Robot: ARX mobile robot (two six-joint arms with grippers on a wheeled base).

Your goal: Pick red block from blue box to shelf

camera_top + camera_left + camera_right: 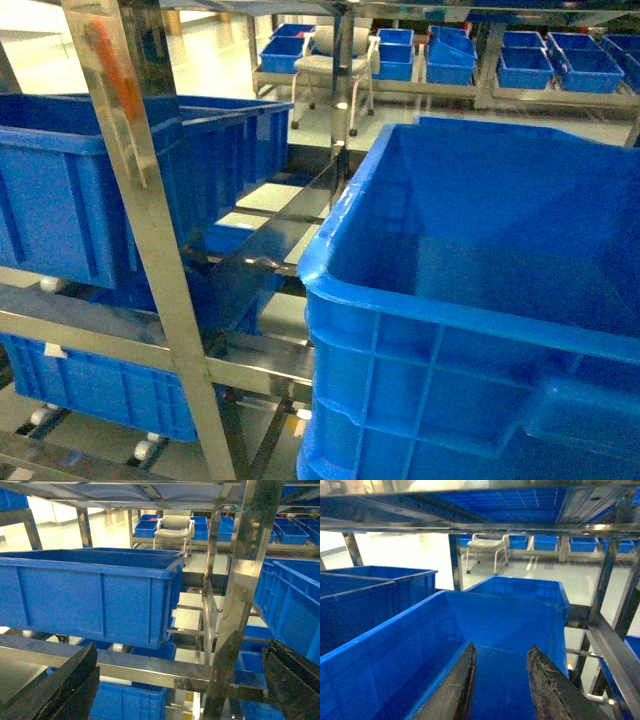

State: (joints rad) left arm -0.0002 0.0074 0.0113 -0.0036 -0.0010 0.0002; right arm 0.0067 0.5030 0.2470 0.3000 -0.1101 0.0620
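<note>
no red block or pale turquoise blue box shows in any view, only dark blue crates (480, 300) on the steel shelf frame (150, 230). both grippers are empty, the right gripper (500, 680) and left gripper (175, 680) with fingers apart. risk: reaching blindly into the wrong crate, or clipping the frame.

Only the grippers show, seen from the wrist views. The left gripper (175, 680) has two broad, dull black fingers (55, 687) — flat-faced, with straight edges and a matte, slightly grainy finish. The right gripper (501, 680) has two narrow dark fingers (547, 690) tapering to blunt tips — their surfaces scuffed and speckled pale.
</note>
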